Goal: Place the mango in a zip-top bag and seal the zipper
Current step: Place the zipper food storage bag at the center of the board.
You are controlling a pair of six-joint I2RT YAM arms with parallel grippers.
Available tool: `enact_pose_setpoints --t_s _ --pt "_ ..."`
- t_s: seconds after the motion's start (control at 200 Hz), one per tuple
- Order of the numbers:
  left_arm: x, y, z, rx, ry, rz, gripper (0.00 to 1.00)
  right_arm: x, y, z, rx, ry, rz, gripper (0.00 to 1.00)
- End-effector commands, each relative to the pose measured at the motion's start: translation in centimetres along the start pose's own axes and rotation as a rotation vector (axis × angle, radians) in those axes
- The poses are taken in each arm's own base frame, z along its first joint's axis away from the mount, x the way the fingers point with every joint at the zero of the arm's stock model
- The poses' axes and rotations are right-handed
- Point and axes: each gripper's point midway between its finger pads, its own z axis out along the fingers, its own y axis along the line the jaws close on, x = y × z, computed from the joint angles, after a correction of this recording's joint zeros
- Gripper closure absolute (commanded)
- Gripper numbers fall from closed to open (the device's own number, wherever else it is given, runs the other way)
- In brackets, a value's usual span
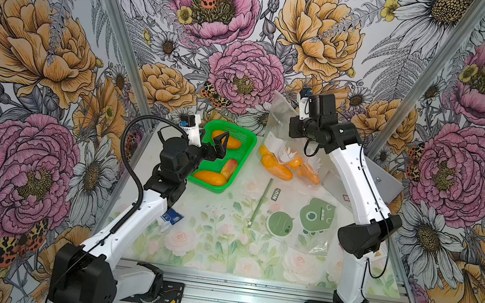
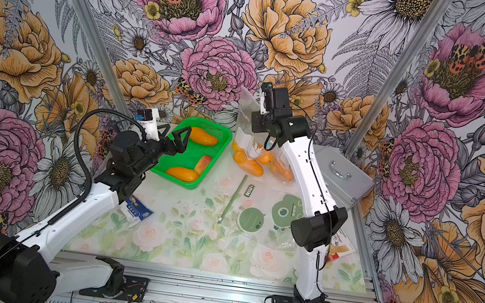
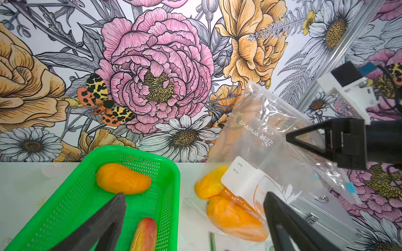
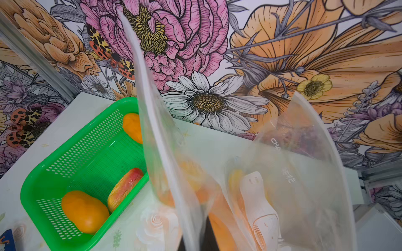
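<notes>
Your left claw (image 1: 214,145) stands wide open and empty over the bright green perforated plastic basket (image 1: 245,133) on the worktop (image 1: 215,245). The long orange mango (image 3: 123,179) lies in the basket just ahead of and below that claw. A red-and-yellow mango (image 3: 144,234) sits closer under it, and another orange mango (image 1: 210,177) lies back toward its wrist. Off to its right, your right claw (image 3: 293,137) is clamped on the upper part of the clear zip-top plastic bag (image 3: 258,130), holding it upright. Orange fruit shows through the bag's lower part, though I cannot tell whether it is inside. Expect the mango to be smooth, rounded and fairly weighty, so likely to roll. Take it across its narrow middle, square to its length. The film looks thin, limp and slick, so hold it by the stiffer zipper strip.
</notes>
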Motion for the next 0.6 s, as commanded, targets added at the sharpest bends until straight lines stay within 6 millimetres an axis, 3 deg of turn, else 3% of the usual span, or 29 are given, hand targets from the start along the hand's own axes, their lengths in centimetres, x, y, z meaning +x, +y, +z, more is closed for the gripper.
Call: enact_pose_setpoints --t_s 0.0,0.15,0.31,0.45,0.505,0.595 --pt "1.3 1.8 -1.3 -0.114 0.023 0.027 0.01 -2.5 -1.2 0.9 0.030 -0.088 0.117 1.00" --pt "2.9 1.7 -2.0 -0.106 0.070 0.004 0.01 -2.2 -2.2 4.0 0.066 -0.089 0.157 1.00" --pt "4.5 1.8 -2.2 -0.104 0.121 -0.026 0.01 -0.3 -3.0 7.2 0.097 -0.042 0.161 1.00" --pt "5.3 1.6 -2.2 -0.092 0.154 -0.046 0.01 0.8 -3.5 8.6 0.110 -0.014 0.150 1.00" --pt "5.6 1.5 -2.1 -0.089 0.166 -0.051 0.01 0.7 -3.8 8.6 0.116 -0.016 0.148 0.85" --pt "6.2 1.4 -1.9 -0.086 0.188 -0.055 0.01 0.3 -4.0 8.1 0.116 -0.025 0.133 0.71"
